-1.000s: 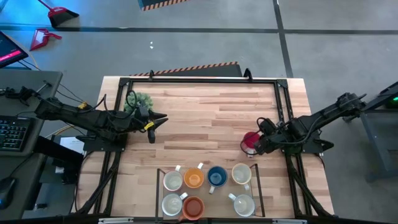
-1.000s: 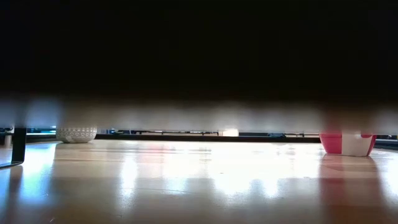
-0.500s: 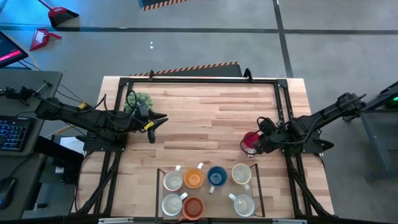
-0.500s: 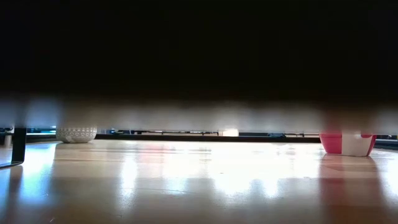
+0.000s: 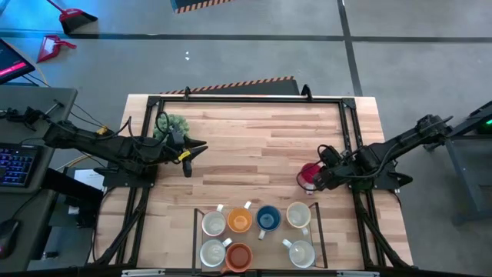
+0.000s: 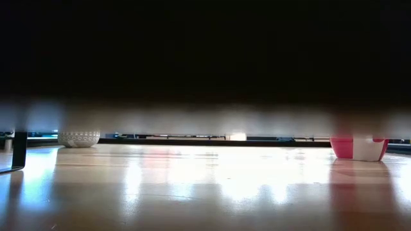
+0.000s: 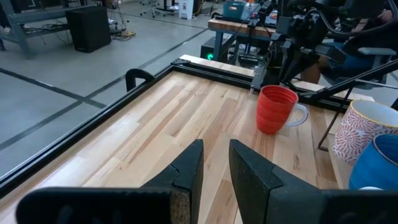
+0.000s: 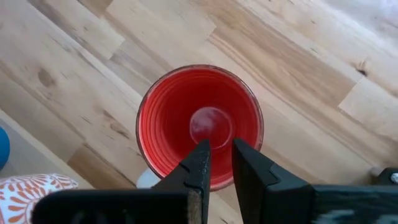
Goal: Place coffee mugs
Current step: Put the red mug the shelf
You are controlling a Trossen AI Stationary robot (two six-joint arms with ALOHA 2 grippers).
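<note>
Stood upright on the pale wooden plank table [image 5: 254, 138], toward its right side: a round red ceramic mug [image 5: 307, 171] with a pale side handle, apart from the other 7 mugs. Hovered directly over that red mug's open mouth: the right gripper [image 8: 216, 146], fingers narrowly apart, clamped on nothing visible. Sat in 2 rows inside a thin black frame [image 5: 195, 231] at the near edge: 4 white or cream mugs [image 5: 214, 223], 2 orange mugs [image 5: 240, 221] and 1 blue mug [image 5: 267, 218]. Waited over the table's left side, beside a bushy green potted plant [image 5: 173, 123]: the left gripper [image 7: 214, 146], fingers a narrow gap apart, holding nothing, pointed across the boards toward the red mug.
</note>
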